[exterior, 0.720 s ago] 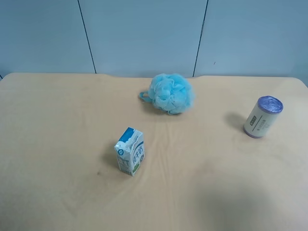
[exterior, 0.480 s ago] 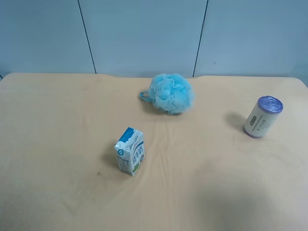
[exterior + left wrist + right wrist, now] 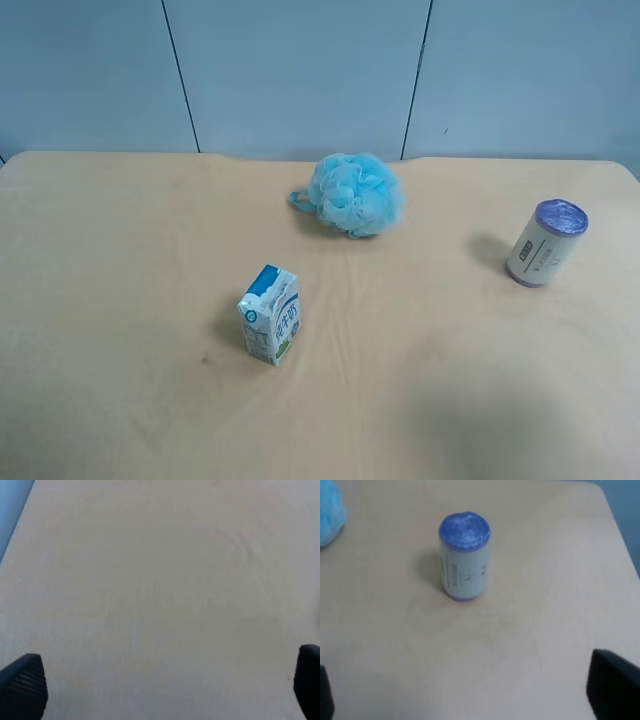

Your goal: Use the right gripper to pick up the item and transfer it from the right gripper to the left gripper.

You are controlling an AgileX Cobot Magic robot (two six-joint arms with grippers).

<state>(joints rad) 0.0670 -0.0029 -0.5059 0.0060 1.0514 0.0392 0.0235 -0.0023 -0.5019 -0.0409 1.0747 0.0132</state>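
The item (image 3: 545, 243) is a small roll with a cream label and purple ends, standing upright on the table's right side in the exterior high view. In the right wrist view the item (image 3: 464, 556) stands ahead of my right gripper (image 3: 470, 700), well clear of it. That gripper is open, and only its black fingertips (image 3: 615, 687) show at the frame's corners. My left gripper (image 3: 165, 690) is also open, over bare tabletop with nothing between its fingertips (image 3: 22, 685). Neither arm shows in the exterior high view.
A blue-white milk carton (image 3: 270, 314) stands left of centre on the tan table (image 3: 120, 250). A fluffy blue bath sponge (image 3: 352, 194) lies toward the back, and its edge (image 3: 330, 515) shows in the right wrist view. The table's edge (image 3: 620, 535) runs well clear of the item.
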